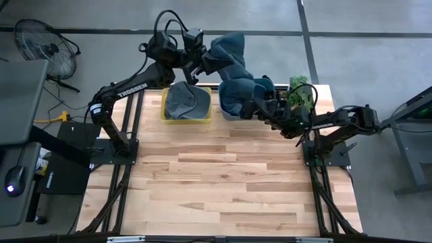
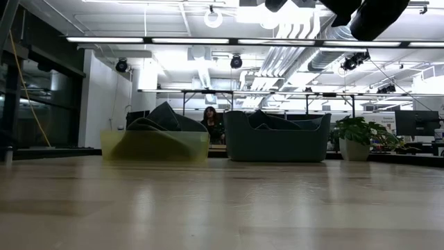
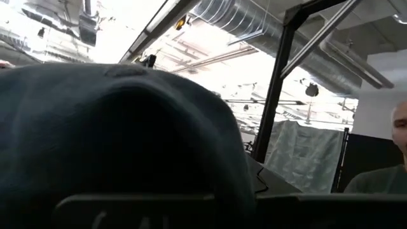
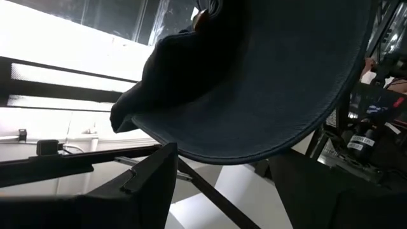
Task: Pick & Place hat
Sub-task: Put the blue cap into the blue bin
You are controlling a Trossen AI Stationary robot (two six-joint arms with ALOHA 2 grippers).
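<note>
The left hand (image 1: 202, 61) is holding a dark blue hat (image 1: 226, 52) up in the air, with its fingers shut tight on the cloth. The hat is hanging high above the far edge of the table (image 1: 223, 182), over the blue bin and just behind it. In the left wrist view the hat (image 3: 114, 140) is filling most of the picture and hiding the fingers.

The right hand (image 1: 260, 108) is reaching over the blue bin (image 1: 233, 101), and its fingers are standing wide apart with nothing in them. In the right wrist view the brim of the hat (image 4: 273, 83) is hanging just above those open fingers (image 4: 152, 175), not touching them.

A yellow bin (image 1: 185, 104) is sitting at the far side of the table, just beside the blue bin. A grey hat (image 1: 187, 100) is lying inside the yellow bin. More dark blue hats (image 1: 243, 91) are sitting in the blue bin.

A green plant (image 1: 302, 94) is standing at the far right corner of the table, next to the blue bin. In the low view the yellow bin (image 2: 154, 144), the blue bin (image 2: 276, 137) and the plant (image 2: 361, 135) are standing in a row. A black fan (image 1: 44, 44) is standing on the floor off to the left.
</note>
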